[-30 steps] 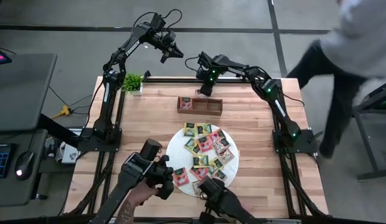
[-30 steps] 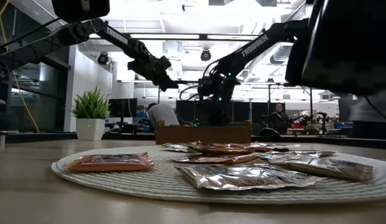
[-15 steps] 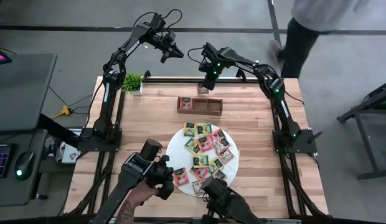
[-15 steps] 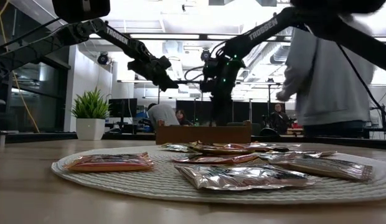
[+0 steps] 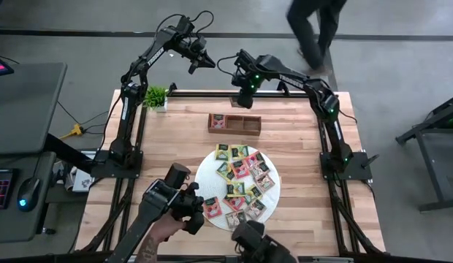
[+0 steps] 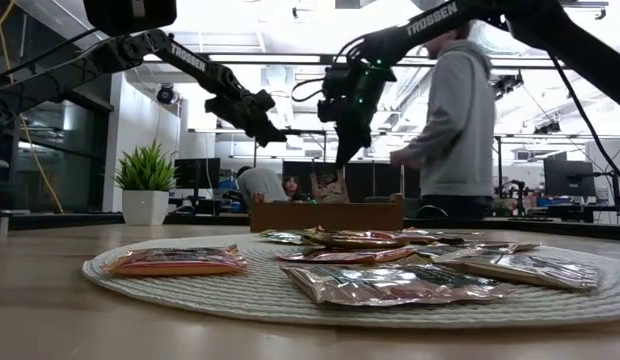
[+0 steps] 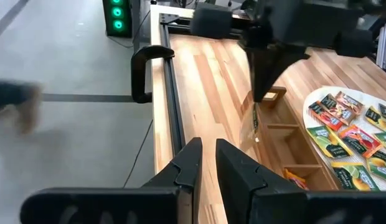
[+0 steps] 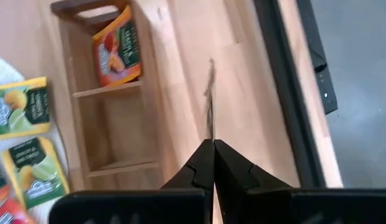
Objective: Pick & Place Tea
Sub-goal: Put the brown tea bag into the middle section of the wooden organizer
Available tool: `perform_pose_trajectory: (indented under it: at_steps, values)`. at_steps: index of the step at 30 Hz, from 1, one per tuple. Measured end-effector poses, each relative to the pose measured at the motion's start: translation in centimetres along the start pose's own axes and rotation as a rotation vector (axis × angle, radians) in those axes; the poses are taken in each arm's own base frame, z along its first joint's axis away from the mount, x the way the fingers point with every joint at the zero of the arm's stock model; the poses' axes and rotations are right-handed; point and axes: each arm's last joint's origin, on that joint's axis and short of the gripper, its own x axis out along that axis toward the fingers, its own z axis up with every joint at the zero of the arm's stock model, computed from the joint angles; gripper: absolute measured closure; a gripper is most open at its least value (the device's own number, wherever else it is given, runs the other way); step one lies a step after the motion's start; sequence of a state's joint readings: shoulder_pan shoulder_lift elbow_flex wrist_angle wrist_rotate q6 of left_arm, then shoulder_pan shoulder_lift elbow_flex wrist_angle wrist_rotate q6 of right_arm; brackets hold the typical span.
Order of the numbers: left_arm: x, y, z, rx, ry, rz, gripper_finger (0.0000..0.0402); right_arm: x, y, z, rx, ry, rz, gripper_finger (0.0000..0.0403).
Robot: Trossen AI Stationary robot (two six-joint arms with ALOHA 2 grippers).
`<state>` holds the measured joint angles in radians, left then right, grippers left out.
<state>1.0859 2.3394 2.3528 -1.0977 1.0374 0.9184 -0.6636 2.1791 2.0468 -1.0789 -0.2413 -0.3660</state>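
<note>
My right gripper (image 5: pixel 241 102): it hung high over the table's (image 5: pixel 175 146) far edge, at 12 o'clock of the tray. The fingers were pressed tight together. A thin sliver (image 8: pixel 210 99) stood edge-on out of the tips, and I could not tell what it was.
My left gripper (image 5: pixel 191 67): it waited raised beyond the far rail, at about 11 o'clock of the tray. The fingers were parted by a narrow gap with nothing between them.
Tray (image 5: pixel 241 131): the brown wooden three-compartment box lay lengthwise at 12 o'clock of the mat, apart from it.
In the tray: one orange-red packet (image 8: pixel 117 46) lay flat in the 9 o'clock end compartment.
Mat (image 5: pixel 203 179): the round white woven mat sat near the table's middle, toward 6 o'clock.
Tea (image 5: pixel 241 169): green, yellow, red, pink and dark packets were spread flat over the mat, many touching or overlapping. One red packet (image 5: pixel 211 207) lay at the mat's 7 o'clock rim.
</note>
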Motion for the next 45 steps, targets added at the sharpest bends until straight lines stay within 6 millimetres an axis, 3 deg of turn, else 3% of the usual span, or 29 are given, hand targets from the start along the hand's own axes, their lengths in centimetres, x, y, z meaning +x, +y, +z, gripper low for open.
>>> perform_pose_trajectory:
  at_steps: [11, 20, 28, 34, 45]
  values:
    - [0.3, -0.1, 0.1, -0.002, 0.004, -0.002, 0.0357, 0.5, 4.5, 1.0, -0.061, 0.037, 0.045, 0.0403]
    - [0.3, -0.1, 0.1, -0.002, 0.007, -0.001, 0.0357, 1.0, 6.9, 1.3, -0.082, 0.076, 0.050, 0.0403]
    - [0.3, -0.1, 0.1, -0.001, 0.007, -0.001, 0.0357, 0.8, 7.7, 1.3, -0.075, 0.089, 0.055, 0.0403]
    - [0.3, -0.1, 0.1, 0.001, 0.009, 0.001, 0.0357, -0.5, 8.5, 1.5, -0.080, 0.068, 0.023, 0.0403]
    - [0.3, -0.1, 0.1, 0.000, 0.011, 0.003, 0.0357, -0.8, 8.4, 1.9, -0.053, 0.021, -0.004, 0.0403]
